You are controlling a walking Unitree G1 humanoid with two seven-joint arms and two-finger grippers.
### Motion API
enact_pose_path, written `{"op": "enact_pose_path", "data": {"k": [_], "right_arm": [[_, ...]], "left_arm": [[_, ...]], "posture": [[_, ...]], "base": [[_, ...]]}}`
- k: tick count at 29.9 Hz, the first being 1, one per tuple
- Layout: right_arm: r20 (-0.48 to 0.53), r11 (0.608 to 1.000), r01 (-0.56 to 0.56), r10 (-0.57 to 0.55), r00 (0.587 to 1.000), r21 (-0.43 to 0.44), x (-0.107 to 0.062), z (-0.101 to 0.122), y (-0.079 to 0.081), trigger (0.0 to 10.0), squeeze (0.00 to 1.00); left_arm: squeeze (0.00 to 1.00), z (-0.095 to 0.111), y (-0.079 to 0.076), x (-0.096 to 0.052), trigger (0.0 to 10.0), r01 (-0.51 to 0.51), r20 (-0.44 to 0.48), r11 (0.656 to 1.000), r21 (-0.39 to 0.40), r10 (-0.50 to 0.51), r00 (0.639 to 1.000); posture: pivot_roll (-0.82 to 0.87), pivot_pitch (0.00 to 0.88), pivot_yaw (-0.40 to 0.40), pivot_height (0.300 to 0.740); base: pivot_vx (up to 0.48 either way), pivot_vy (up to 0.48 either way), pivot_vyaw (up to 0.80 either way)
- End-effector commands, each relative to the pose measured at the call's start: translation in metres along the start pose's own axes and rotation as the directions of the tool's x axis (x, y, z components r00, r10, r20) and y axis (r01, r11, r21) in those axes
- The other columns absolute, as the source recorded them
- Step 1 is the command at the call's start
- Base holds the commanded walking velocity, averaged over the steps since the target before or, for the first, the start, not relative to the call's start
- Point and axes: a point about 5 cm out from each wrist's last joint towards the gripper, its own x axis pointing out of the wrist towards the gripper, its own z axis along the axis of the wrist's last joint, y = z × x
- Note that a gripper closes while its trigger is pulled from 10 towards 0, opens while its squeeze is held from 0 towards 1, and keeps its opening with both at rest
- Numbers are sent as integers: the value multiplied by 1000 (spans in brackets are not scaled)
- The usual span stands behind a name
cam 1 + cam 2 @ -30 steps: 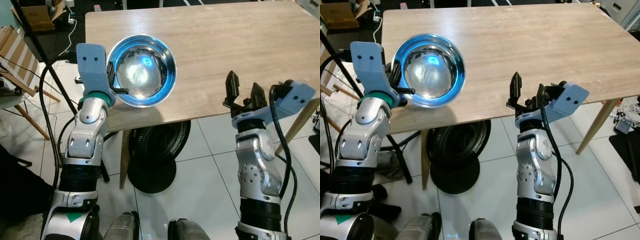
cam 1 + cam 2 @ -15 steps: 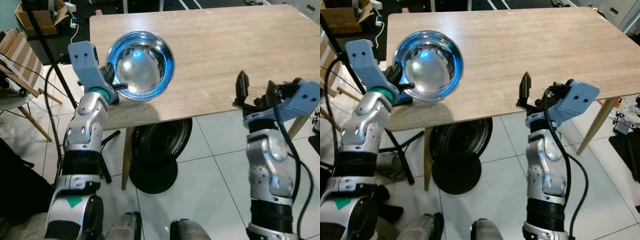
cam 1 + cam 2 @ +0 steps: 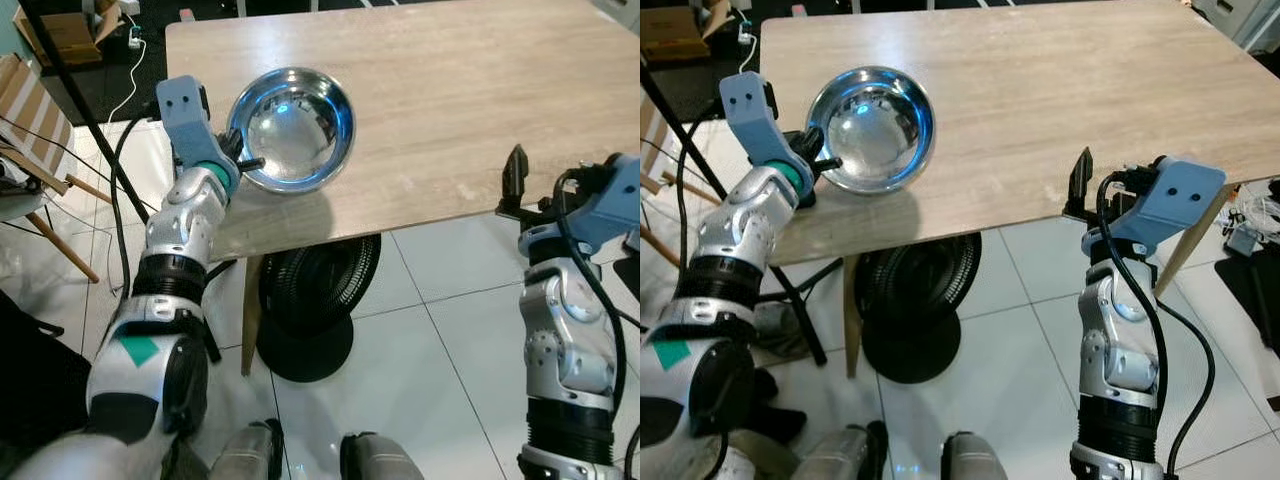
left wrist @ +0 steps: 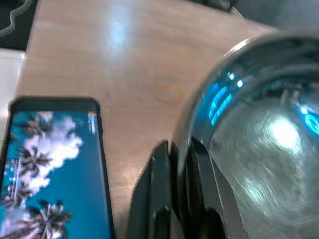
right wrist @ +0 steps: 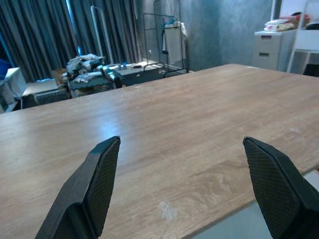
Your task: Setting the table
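Head stereo pair looking down, wrist cameras close, table [image 3: 480, 90] shared

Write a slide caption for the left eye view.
Left pincer grips a steel bowl by its rim over the wooden table.

The tabletop [image 3: 480, 90] lies bare and passable to the right of the steel bowl [image 3: 291, 128]; the bowl at the left edge blocks that corner

left claw [image 3: 243, 163]: raised, fingers clamped | right claw [image 5: 182, 191]: raised, fingers spread wide
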Motion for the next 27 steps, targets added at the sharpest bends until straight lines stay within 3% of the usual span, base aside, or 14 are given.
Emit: {"op": "enact_pose_path", "data": {"k": [1, 4, 9, 13, 14, 15, 16, 27], "right_arm": [[1, 1000, 16, -16, 1000, 18, -6, 2, -2, 10000, 0], [-10, 1000, 15, -15, 1000, 28, -12, 1, -1, 10000, 0], [-22, 999, 10, -9, 1000, 38, -14, -1, 2, 10000, 0], [-24, 999, 6, -5, 1000, 40, -14, -1, 3, 10000, 0], [-25, 999, 0, 1, 1000, 42, -13, -2, 4, 10000, 0], [-25, 999, 0, 1, 1000, 42, -13, -2, 4, 10000, 0], [-24, 999, -5, 6, 1000, 45, -11, -2, 5, 10000, 0], [-21, 998, -11, 13, 1000, 61, -11, -1, 8, 10000, 0]], "left_arm": [[0, 4, 2, 3, 10000, -11, 8, 999, -40, 12, 1000], [0, 6, 5, 6, 10000, -14, 2, 996, -88, 14, 1000], [0, 13, 16, 6, 10000, -88, 33, 993, -78, 91, 995], [0, 14, 18, 7, 10000, -93, 31, 992, -89, 97, 995], [176, 13, 19, 7, 10000, -86, 25, 991, -104, 89, 996], [176, 13, 19, 7, 10000, -86, 25, 991, -104, 89, 996], [1000, 12, 17, 7, 10000, -69, 22, 991, -114, 72, 997], [1000, 17, 5, 11, 10000, 15, 55, 993, -114, -8, 998]], "posture": [[-49, 113, 64, 740], [-55, 125, 67, 740], [-50, 129, 57, 740], [-50, 129, 57, 740], [-49, 128, 54, 740], [-49, 128, 54, 740], [-50, 120, 50, 740], [-53, 98, 54, 740]], "base": [[0, 0, 0], [0, 0, 0], [0, 0, 0], [0, 0, 0], [0, 0, 0], [0, 0, 0], [0, 0, 0], [0, 0, 0]]}}
